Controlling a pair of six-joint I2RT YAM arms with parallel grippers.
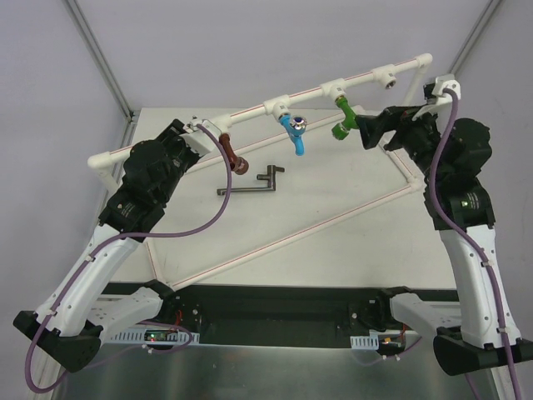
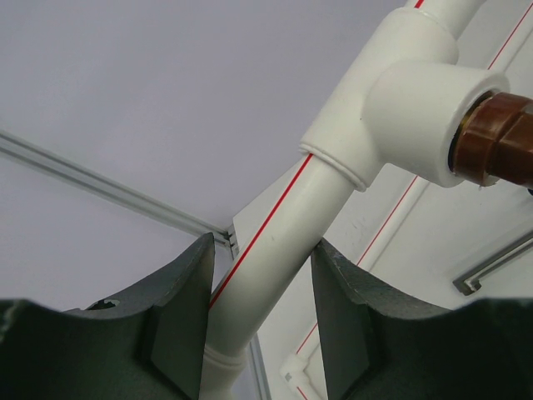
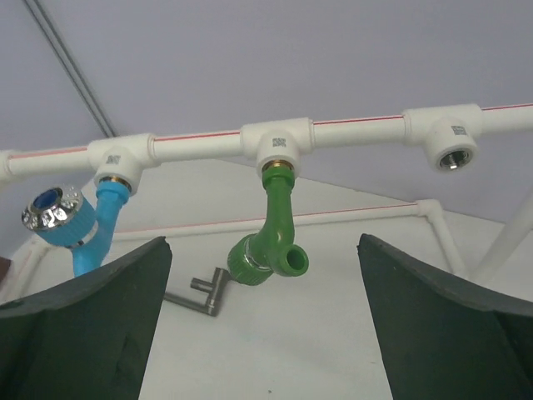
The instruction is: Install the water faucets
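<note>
Three water faucets hang from tees of the white pipe frame (image 1: 250, 107): reddish-brown (image 1: 234, 156), bright blue (image 1: 294, 130) with a shiny round end, and green (image 1: 344, 119). My left gripper (image 1: 202, 129) is at the frame's left end, beside the brown faucet's tee. In the left wrist view its fingers (image 2: 179, 308) are shut on the white pipe (image 2: 275, 250), and the brown fitting (image 2: 500, 137) shows at the right edge. My right gripper (image 1: 368, 132) is open just right of the green faucet. The green faucet (image 3: 275, 242) hangs ahead of its spread fingers (image 3: 416, 300), untouched.
A grey metal faucet lies on the table under the others. A fourth tee (image 1: 387, 81) at the frame's right end has an empty threaded hole (image 3: 455, 156). The frame's lower pipes (image 1: 333, 218) run diagonally across the table.
</note>
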